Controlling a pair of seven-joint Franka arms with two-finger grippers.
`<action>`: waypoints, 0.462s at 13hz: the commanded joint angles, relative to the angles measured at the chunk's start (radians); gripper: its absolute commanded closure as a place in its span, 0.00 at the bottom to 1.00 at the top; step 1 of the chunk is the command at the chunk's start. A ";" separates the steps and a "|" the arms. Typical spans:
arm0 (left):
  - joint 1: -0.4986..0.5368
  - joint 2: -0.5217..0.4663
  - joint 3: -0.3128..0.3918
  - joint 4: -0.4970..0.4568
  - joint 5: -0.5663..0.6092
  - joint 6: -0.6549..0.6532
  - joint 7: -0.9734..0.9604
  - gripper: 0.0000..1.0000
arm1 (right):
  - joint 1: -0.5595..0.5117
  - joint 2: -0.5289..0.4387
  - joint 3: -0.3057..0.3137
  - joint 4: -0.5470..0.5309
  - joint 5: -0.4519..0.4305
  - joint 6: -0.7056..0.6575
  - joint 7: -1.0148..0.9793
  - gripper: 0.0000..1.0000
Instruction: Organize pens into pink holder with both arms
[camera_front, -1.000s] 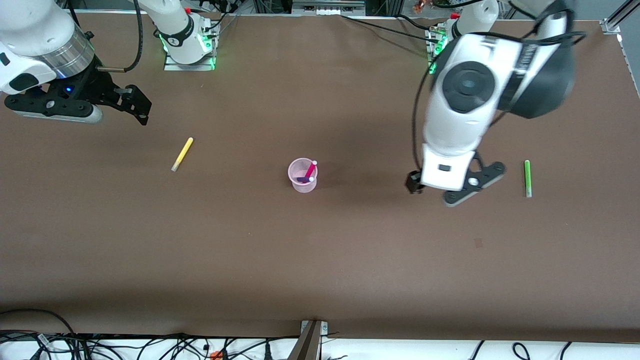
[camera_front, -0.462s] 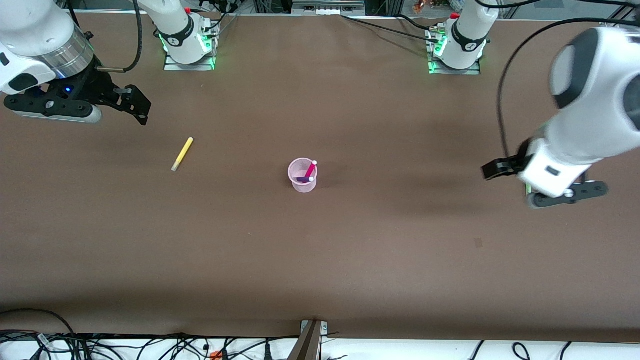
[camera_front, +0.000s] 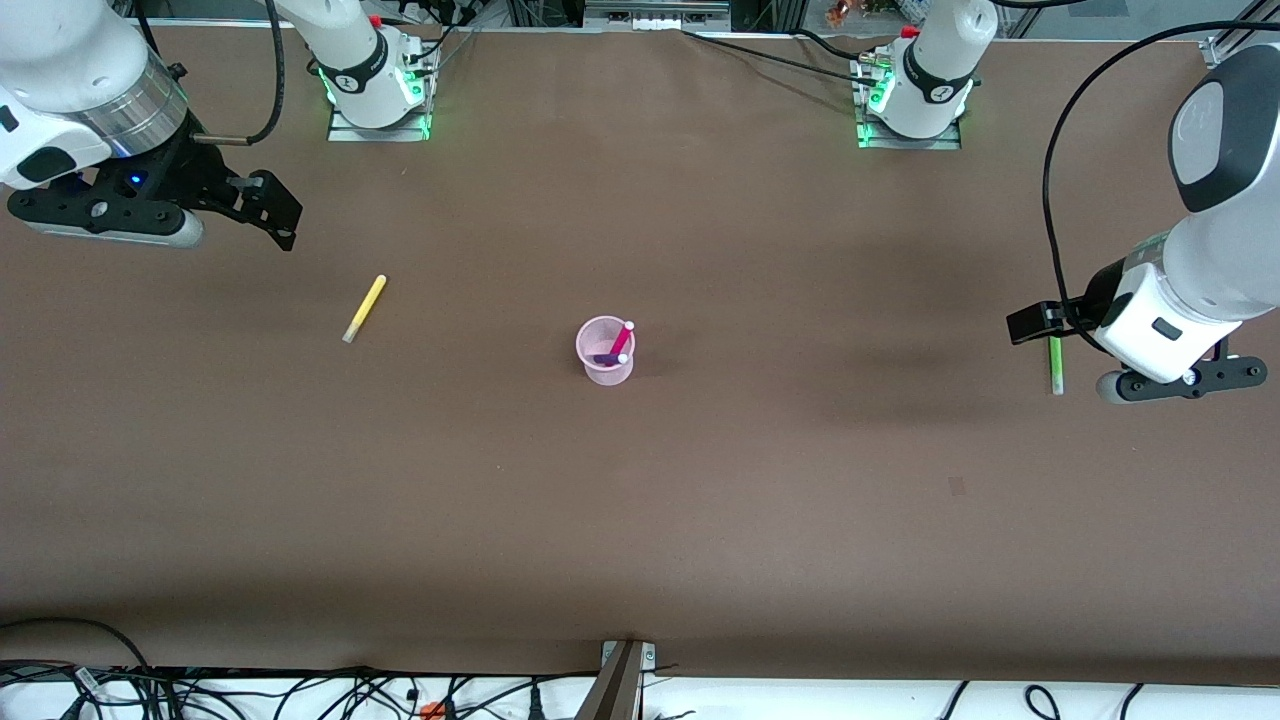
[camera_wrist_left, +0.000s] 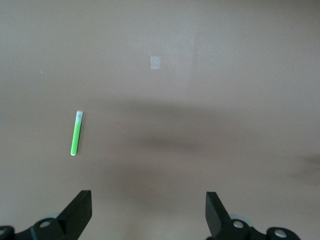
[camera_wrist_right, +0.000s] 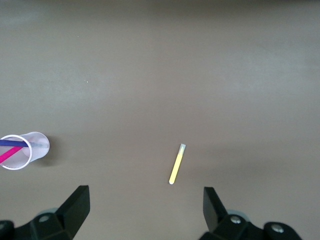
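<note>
- Left gripper (camera_wrist_left: 147, 217) hangs over the green pen (camera_front: 1054, 365), jaws wide apart.
- Right gripper (camera_wrist_right: 145, 212) waits up high, jaws apart.
- Pink holder (camera_front: 604, 351) stands mid-counter (camera_front: 700, 500) with two pens.
- Yellow pen (camera_front: 364, 308) lies flat.

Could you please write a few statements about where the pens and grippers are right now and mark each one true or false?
1. The pink holder holds the magenta pen and the purple pen. True.
2. The yellow pen stands in the holder. False: it lies flat on the table, toward the right arm's end.
3. The left gripper grips the green pen. False: its jaws are open and empty, above that pen.
4. The right gripper is open and holds nothing. True.
5. The green pen lies beside the holder. False: it lies well apart, toward the left arm's end.
</note>
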 joint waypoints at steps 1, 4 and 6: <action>0.046 -0.036 -0.010 -0.028 -0.035 0.001 0.027 0.00 | 0.006 0.004 -0.002 0.015 -0.017 -0.012 0.012 0.00; 0.063 -0.062 -0.007 -0.046 -0.038 -0.011 0.090 0.00 | 0.006 0.003 -0.002 0.015 -0.016 -0.012 0.012 0.00; 0.063 -0.077 -0.009 -0.052 -0.038 -0.009 0.090 0.00 | 0.006 0.003 -0.002 0.015 -0.016 -0.012 0.012 0.00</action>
